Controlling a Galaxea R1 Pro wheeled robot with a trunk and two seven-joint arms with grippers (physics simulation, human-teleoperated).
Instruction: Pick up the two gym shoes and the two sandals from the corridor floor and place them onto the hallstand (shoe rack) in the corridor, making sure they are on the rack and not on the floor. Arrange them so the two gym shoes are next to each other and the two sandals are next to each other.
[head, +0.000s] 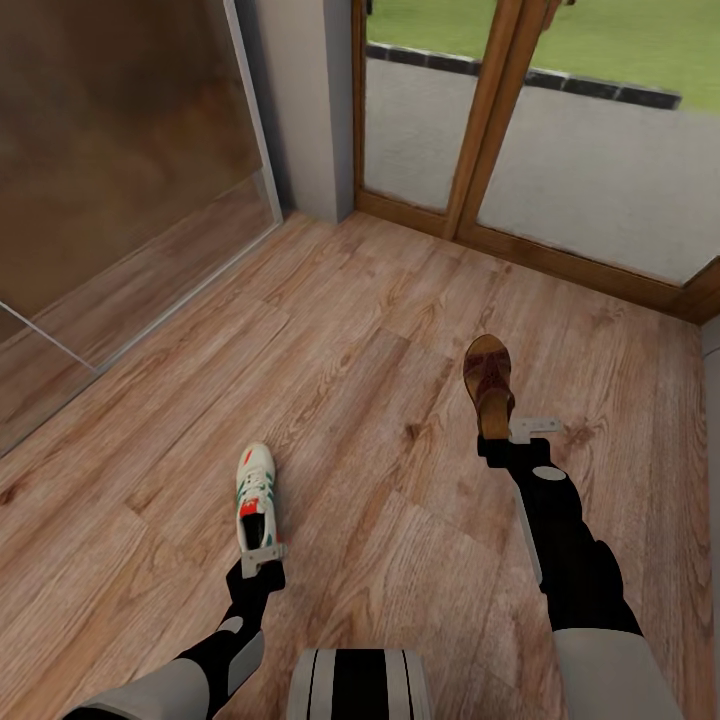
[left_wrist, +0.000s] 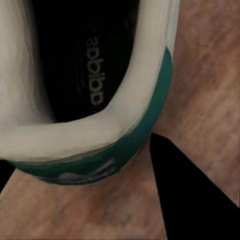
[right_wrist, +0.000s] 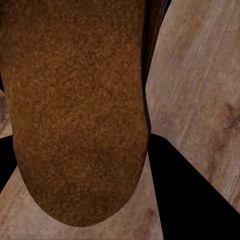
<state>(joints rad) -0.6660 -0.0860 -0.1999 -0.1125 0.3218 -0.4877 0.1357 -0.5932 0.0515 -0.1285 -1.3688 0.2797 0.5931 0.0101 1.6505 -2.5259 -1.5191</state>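
I see my left gripper (head: 262, 556) gripping a gym shoe (head: 254, 495) by its heel — my right gripper (head: 497, 438) clamps a sandal (head: 489, 381), both above the corridor floor (head: 380, 330).

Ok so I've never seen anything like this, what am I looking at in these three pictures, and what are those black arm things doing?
It is a simulated two-armed robot. The big picture looks down from its head over a wooden floor by a glass door. The left gripper is at the heel of a white gym shoe; the right gripper is at the heel of a brown sandal. The other two pictures come from cameras at each wrist: one shows the shoe's heel up close, the other the sandal's footbed. Both grippers appear closed on them.
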